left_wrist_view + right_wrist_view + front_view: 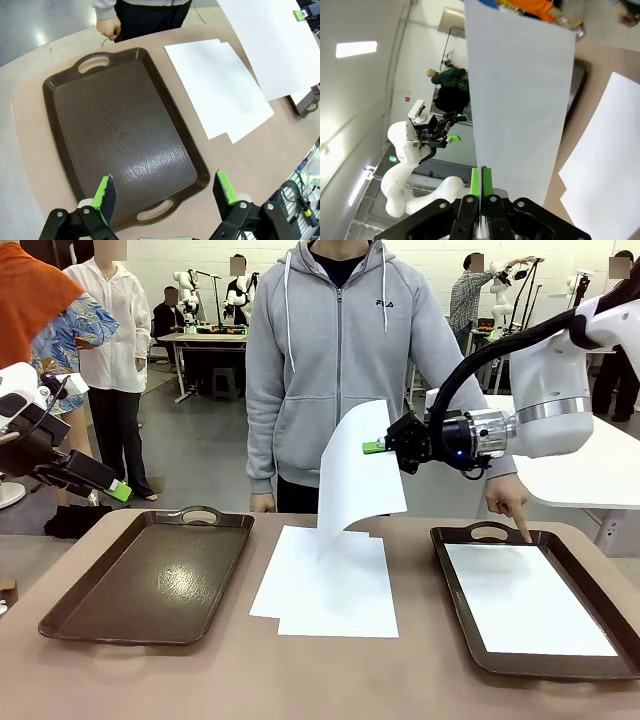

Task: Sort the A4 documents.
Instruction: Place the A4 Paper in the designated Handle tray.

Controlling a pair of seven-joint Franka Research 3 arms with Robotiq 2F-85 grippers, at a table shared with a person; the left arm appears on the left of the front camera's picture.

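The right gripper (375,447), black with green pads, is clamped tight on one edge of a plain white A4 paper sheet (360,465). The sheet hangs from it in the air with its long axis close to upright. Its lower edge reaches down to a loose stack of white A4 sheets (325,585) lying flat in the middle of the tan surface (300,670). Whether the edge touches the stack cannot be told.

To the robot's right of the stack sits a dark brown handled tray (455,560). One white sheet (525,595) already lies flat in it, long axis running toward the person. The person, in a grey zip hoodie (340,360), stands at the far side, and one hand (510,498) points a finger down at that tray's far end. The right arm is the nearer one to this tray, so carrying the sheet there looks like a short sideways move followed by laying it flat.

On the robot's left sits a second dark brown tray (120,135) with nothing in it. The left gripper (165,187) hovers above its near end, jaws wide apart and holding nothing.

Behind the person is a large hall with a grey floor, white walls, other tables and several people standing.
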